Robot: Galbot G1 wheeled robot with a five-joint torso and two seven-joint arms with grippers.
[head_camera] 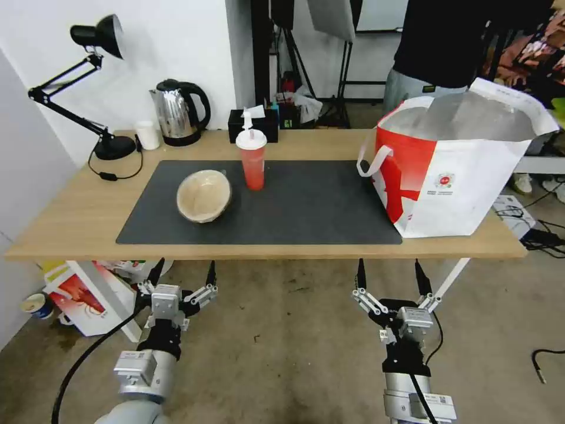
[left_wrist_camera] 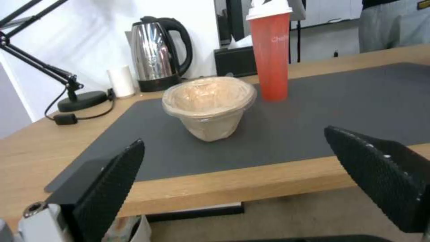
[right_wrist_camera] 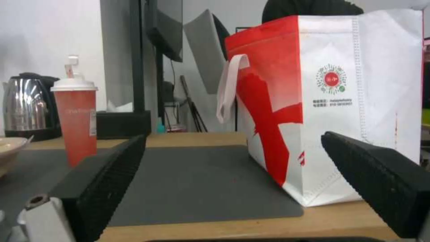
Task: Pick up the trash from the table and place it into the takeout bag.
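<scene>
Both claws hang in front of the near table edge, over bare concrete floor. Left claw [head_camera: 183, 272] has its fingers spread apart, nothing held; black ribbed pads [left_wrist_camera: 112, 181] on metal links. Right claw [head_camera: 390, 275] likewise spread wide and empty, same ribbed pads [right_wrist_camera: 107, 178].

Table [head_camera: 70, 218]: light wood top, white legs, with a flat dark grey rectangular mat [head_camera: 306, 206] of matte finish.

Trash on the mat: tan paper bowl [head_camera: 203, 195], round, tapered sides, thin clear film over the rim, upright with its mouth facing up. Just beside it, farther back, a red cup [head_camera: 253, 159], tall, upright, with white lid and straw. The two are near each other but apart.

Bag [head_camera: 459, 171] stands at the right end of the table, partly on the mat: boxy woven fabric, white and red, silver foil inside, mouth open, white loop handle [head_camera: 372, 160] on the side facing the cup, small round logo on the front.

Along the back edge: steel kettle [head_camera: 178, 112] with black handle, small white cup [head_camera: 148, 135], black desk lamp [head_camera: 88, 88] with cord, black tissue box [head_camera: 253, 125] behind the red cup. Under the table at left, a red-printed white box [head_camera: 88, 294].
</scene>
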